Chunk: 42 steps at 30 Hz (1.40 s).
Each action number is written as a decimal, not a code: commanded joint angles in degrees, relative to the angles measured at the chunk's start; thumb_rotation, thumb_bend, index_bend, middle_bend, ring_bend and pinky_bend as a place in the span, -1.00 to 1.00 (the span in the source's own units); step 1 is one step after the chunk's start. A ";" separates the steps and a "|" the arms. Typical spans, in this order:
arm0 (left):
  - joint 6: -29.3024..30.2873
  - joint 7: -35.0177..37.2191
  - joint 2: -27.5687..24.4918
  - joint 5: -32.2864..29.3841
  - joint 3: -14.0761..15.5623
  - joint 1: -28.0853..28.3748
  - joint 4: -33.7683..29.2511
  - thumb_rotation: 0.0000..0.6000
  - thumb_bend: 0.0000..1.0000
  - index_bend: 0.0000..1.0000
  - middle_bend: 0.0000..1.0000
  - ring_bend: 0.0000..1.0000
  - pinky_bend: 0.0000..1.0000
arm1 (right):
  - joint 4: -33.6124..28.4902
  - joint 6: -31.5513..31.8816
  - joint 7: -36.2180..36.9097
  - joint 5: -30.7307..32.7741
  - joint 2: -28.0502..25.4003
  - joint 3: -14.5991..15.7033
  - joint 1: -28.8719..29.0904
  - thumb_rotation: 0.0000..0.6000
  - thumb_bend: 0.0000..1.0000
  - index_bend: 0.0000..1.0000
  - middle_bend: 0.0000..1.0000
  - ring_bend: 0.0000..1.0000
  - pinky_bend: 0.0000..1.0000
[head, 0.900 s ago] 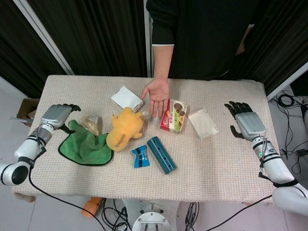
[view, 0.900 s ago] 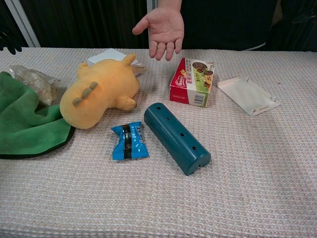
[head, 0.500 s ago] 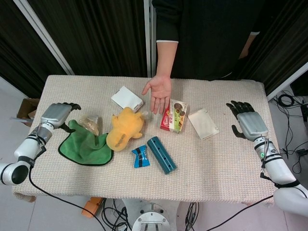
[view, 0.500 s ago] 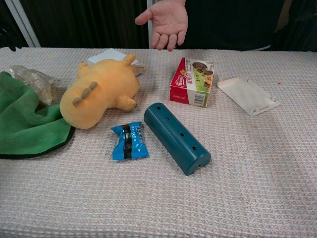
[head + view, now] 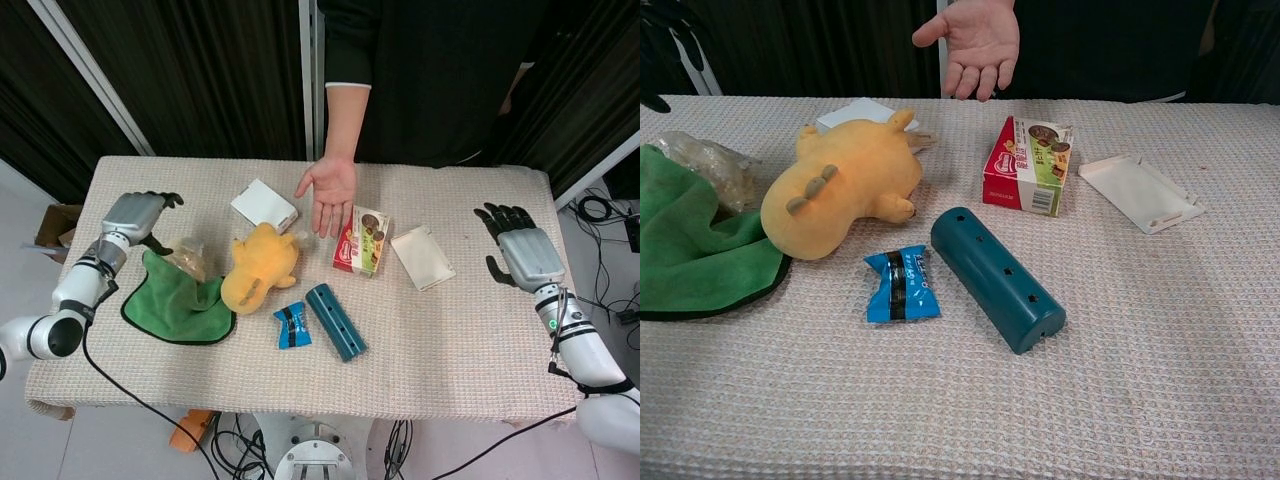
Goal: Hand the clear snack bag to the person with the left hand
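Observation:
The clear snack bag (image 5: 187,259) lies crumpled on the upper edge of the green cloth (image 5: 177,308); the chest view shows the bag (image 5: 706,165) at far left. My left hand (image 5: 137,213) hovers just up-left of it, fingers apart, holding nothing; only its dark fingertips (image 5: 662,17) show at the chest view's top-left corner. The person's open palm (image 5: 328,193) is held out over the far middle of the table, also seen as a palm (image 5: 975,42) in the chest view. My right hand (image 5: 522,253) hovers open over the table's right side.
A yellow plush (image 5: 259,266) lies right of the bag. A white box (image 5: 263,204), red snack carton (image 5: 362,241), white shallow tray, blue packet (image 5: 292,325) and teal cylinder (image 5: 335,321) are spread across the middle of the woven table (image 5: 450,340).
My left hand has risen and moved right toward the clear snack bag. The person's palm drew back slightly and now holds still. My right hand rose slightly.

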<state>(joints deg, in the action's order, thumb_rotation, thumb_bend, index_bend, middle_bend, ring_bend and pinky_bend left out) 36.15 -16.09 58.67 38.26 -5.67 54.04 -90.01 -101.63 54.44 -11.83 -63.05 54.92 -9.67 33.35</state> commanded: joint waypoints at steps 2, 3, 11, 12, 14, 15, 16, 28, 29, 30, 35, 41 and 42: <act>-0.54 -9.41 4.53 -13.30 5.01 7.70 4.89 0.87 -0.90 -0.61 -0.50 -0.54 -0.46 | -0.41 0.35 0.66 -0.97 -0.85 0.12 -0.42 1.00 -0.12 -1.00 -1.00 -1.00 -1.00; -0.60 -10.32 5.58 -16.10 5.94 8.66 5.80 0.79 -0.90 -0.62 -0.50 -0.55 -0.46 | -0.54 0.46 0.72 -1.28 -1.20 0.20 -0.54 1.00 -0.12 -1.00 -1.00 -1.00 -1.00; -2.78 -13.55 10.94 -26.88 10.73 12.95 10.39 0.59 -0.94 -0.68 -0.63 -0.63 -0.50 | -0.92 0.96 2.35 -1.87 -3.46 -0.28 -1.10 1.00 -0.12 -1.00 -1.00 -1.00 -1.00; -3.25 -13.51 11.54 -27.78 11.14 13.21 10.94 0.58 -0.94 -0.68 -0.63 -0.63 -0.50 | -0.82 0.88 2.58 -1.79 -3.66 -0.17 -1.27 1.00 -0.12 -1.00 -1.00 -1.00 -1.00; -4.15 -13.75 12.25 -29.03 12.01 13.76 11.71 0.57 -0.95 -0.68 -0.63 -0.63 -0.50 | -0.53 0.98 2.99 -1.90 -3.68 0.03 -1.60 1.00 -0.12 -1.00 -1.00 -1.00 -1.00; -4.58 -14.02 12.56 -29.70 12.60 14.12 12.03 0.56 -0.95 -0.68 -0.63 -0.63 -0.50 | -0.32 1.07 3.22 -1.98 -3.62 0.09 -1.74 1.00 -0.12 -1.00 -1.00 -1.00 -1.00; -5.10 -14.58 12.99 -30.68 13.53 14.75 12.50 0.56 -0.96 -0.68 -0.63 -0.63 -0.50 | -0.02 1.13 3.46 -2.19 -3.54 0.25 -1.95 1.00 -0.12 -1.00 -1.00 -1.00 -1.00; -7.09 -19.66 15.55 -41.01 23.66 21.89 14.25 0.58 -0.96 -0.65 -0.39 -0.25 -0.38 | 1.02 1.17 3.36 -2.99 -2.58 0.61 -2.06 1.00 -0.12 -1.00 -1.00 -1.00 -1.00; -7.01 -19.58 15.64 -41.49 23.93 22.13 14.17 0.58 -0.95 -0.61 -0.34 -0.19 -0.36 | 1.04 1.12 3.25 -3.01 -2.53 0.61 -2.00 1.00 -0.12 -1.00 -1.00 -1.00 -1.00; -6.90 -19.59 15.78 -41.88 24.34 22.41 14.19 0.60 -0.94 -0.55 -0.28 -0.12 -0.33 | 1.05 1.01 3.06 -2.90 -2.50 0.58 -1.90 1.00 -0.12 -1.00 -1.00 -1.00 -1.00; -7.91 -21.69 16.56 -45.77 28.35 24.87 13.80 0.67 -0.91 -0.40 -0.13 0.07 -0.22 | 1.31 1.15 3.04 -2.80 -2.19 0.64 -2.02 1.00 -0.12 -1.00 -1.00 -1.00 -1.00; -7.26 -20.64 17.77 -44.58 28.64 25.09 14.86 1.00 -0.51 -0.01 0.21 0.33 -0.04 | 1.13 1.47 3.21 -3.41 -2.22 0.85 -2.36 1.00 -0.12 -1.00 -1.00 -1.00 -1.00; -6.89 -20.36 17.97 -44.03 28.61 24.84 14.92 1.00 -0.47 0.04 0.23 0.34 -0.01 | 0.98 1.38 3.22 -3.31 -2.33 0.80 -2.33 1.00 -0.12 -1.00 -1.00 -1.00 -1.00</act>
<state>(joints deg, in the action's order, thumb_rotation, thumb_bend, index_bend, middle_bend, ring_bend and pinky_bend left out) 28.56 -36.93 76.08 -6.91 23.10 79.27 -75.45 -100.57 55.90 -8.61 -66.42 52.66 -8.85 31.01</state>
